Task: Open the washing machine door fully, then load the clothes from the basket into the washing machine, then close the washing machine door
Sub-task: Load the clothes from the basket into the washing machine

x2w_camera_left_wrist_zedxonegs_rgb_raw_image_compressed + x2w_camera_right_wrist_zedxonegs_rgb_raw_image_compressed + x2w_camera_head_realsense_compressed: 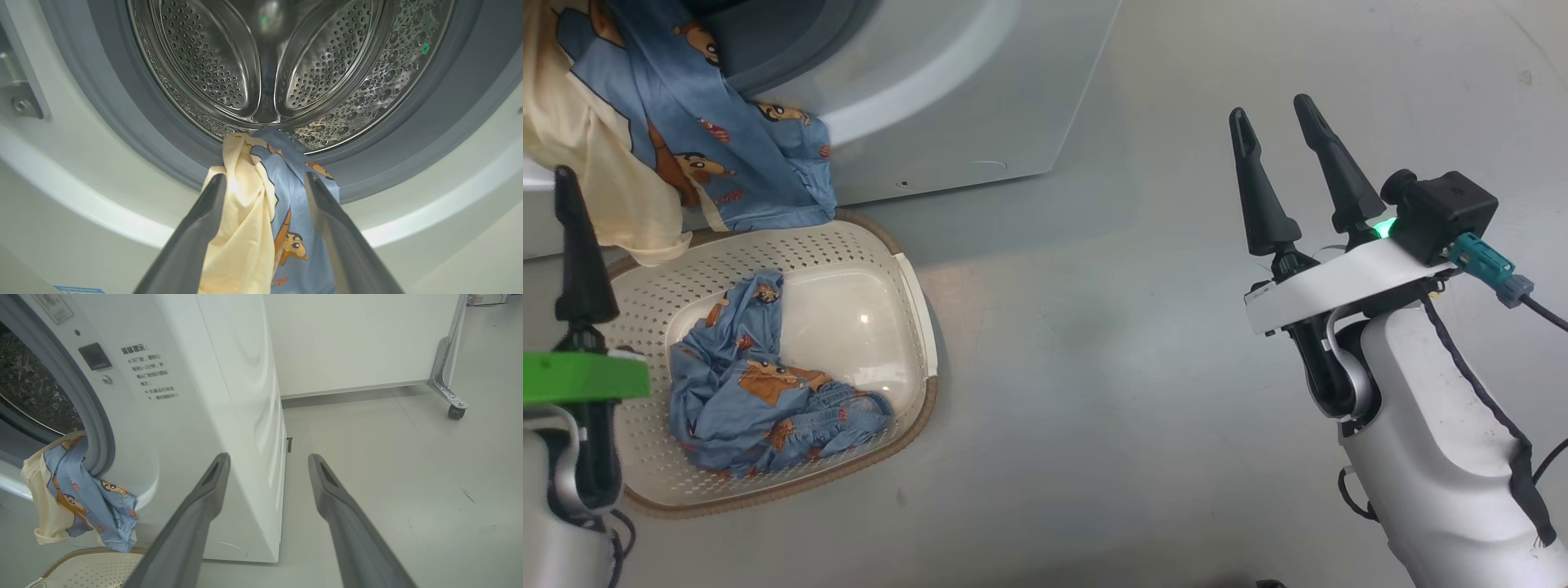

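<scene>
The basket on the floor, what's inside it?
One crumpled blue garment with cartoon figures lies in the basket, toward its left side. The right part of its floor is bare. Anything beneath that garment is covered, so I cannot tell.

You lose the basket's left rim behind the left arm; the draped clothes run past the head view's top edge.
</scene>
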Motion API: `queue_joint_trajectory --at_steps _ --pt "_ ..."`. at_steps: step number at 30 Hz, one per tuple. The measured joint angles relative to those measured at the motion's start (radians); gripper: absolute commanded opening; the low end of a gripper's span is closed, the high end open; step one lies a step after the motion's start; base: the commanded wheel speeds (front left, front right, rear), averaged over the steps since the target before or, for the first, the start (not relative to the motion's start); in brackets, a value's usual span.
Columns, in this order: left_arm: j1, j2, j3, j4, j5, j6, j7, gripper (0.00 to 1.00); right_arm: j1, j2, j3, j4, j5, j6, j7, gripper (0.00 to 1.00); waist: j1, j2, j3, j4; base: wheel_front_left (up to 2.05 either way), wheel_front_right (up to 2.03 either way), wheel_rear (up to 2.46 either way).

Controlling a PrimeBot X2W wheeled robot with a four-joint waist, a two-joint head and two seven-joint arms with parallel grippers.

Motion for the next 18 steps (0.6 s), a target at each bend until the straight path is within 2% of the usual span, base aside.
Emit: queue_joint_trajectory --at_steps 4,18 --pt "0.086 -0.042 0.018 -0.027 0.007 0.0 0.0 1.0 0.0 0.0 0.008 -0.001 0.0 0.0 0.0 1.0 0.0 0.0 -0.004 -0.001 0.0 0.0 0.0" --pt "0.153 -0.058 0.051 -0.103 0.053 -0.012 0.0 1.0 0.001 -0.001 0.015 -0.001 0.0 0.0 0.0 1.0 0.0 0.0 -0.011 -0.007 0.0 0.0 0.0"
